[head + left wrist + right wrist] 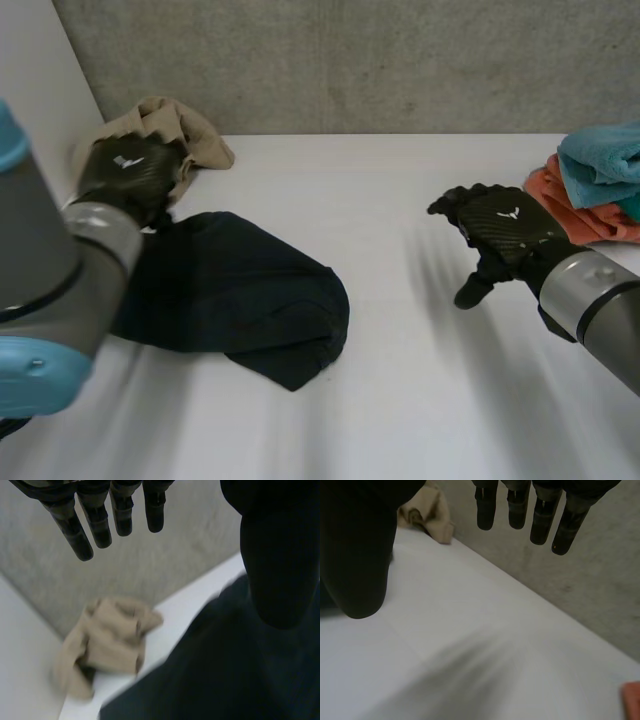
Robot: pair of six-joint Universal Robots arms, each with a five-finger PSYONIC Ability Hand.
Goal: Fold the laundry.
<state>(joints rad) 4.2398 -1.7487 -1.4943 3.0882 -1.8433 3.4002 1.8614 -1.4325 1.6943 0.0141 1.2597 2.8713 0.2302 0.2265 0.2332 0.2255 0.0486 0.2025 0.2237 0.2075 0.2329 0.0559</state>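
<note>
A white table is seen from above, backed by a grey wall; a dark garment is laid crumpled, its far corner just beside the left hand; a beige cloth is bunched just beyond that hand, against the wall; the right hand is held over bare table, well apart from the garment, with nothing grasped; an orange cloth, topped by a teal cloth, is piled near its outer side.

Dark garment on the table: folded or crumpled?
Crumpled: the dark garment lies in a loose, uneven heap on the table, wrinkled, with no straight folded edges.
</note>
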